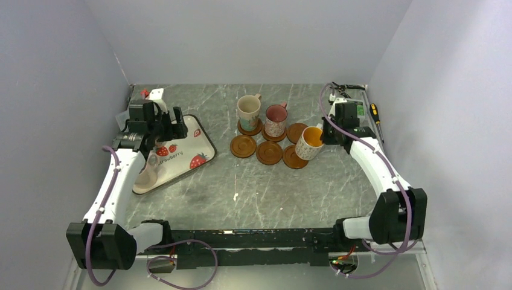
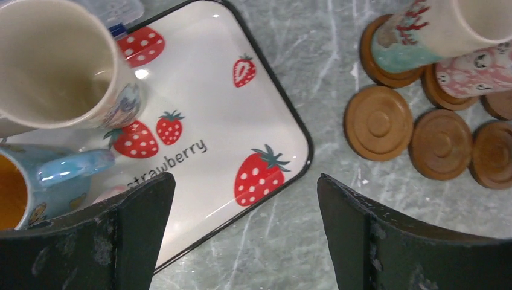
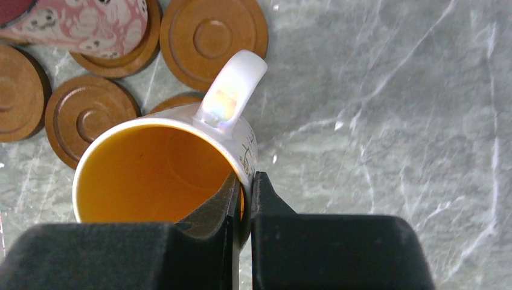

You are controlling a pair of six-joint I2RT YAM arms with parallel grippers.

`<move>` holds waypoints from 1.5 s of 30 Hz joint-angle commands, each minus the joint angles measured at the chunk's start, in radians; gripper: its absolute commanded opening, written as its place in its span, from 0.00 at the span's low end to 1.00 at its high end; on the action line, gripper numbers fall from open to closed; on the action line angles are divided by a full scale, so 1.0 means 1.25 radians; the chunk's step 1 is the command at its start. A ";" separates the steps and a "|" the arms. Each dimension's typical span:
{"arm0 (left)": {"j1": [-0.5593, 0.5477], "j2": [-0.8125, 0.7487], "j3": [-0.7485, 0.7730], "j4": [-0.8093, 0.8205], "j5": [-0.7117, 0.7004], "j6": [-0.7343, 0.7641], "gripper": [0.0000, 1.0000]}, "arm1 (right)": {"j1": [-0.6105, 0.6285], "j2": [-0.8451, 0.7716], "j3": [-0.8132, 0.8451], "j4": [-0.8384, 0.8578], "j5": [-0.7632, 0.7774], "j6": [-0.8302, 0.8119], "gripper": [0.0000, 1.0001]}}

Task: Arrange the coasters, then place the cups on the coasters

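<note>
Six brown coasters lie in two rows mid-table. A cream cup (image 1: 249,111) and a pink cup (image 1: 276,119) stand on the two back-left ones. Three coasters (image 1: 243,146) (image 1: 269,153) (image 1: 296,132) lie bare. My right gripper (image 3: 244,187) is shut on the rim of an orange-inside cup (image 3: 151,169), one finger inside and one outside. That cup (image 1: 311,142) hangs tilted over the front-right coaster (image 1: 292,159); I cannot tell whether they touch. My left gripper (image 2: 244,235) stands open over the back-right part of the tray (image 2: 205,90), holding nothing. On the tray sit a cream cup (image 2: 54,66) and a blue cup (image 2: 36,187).
The white strawberry-print tray (image 1: 194,145) lies at the left, under my left arm. A screwdriver (image 1: 375,113) and cables lie at the back right. Walls close in three sides.
</note>
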 commanded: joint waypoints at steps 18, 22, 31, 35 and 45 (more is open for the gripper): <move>0.034 -0.036 -0.076 0.070 -0.077 0.035 0.93 | -0.038 0.235 0.288 0.114 -0.063 -0.067 0.00; 0.034 -0.036 -0.080 0.073 -0.072 0.035 0.93 | -0.021 0.274 0.315 0.107 -0.032 -0.081 0.00; 0.034 -0.033 -0.079 0.071 -0.063 0.033 0.92 | -0.003 0.341 0.369 0.094 -0.013 -0.089 0.00; 0.034 -0.031 -0.078 0.070 -0.059 0.032 0.92 | 0.008 0.360 0.386 0.088 0.003 -0.091 0.00; 0.034 -0.030 -0.078 0.072 -0.047 0.031 0.92 | 0.019 0.389 0.402 0.079 0.039 -0.096 0.00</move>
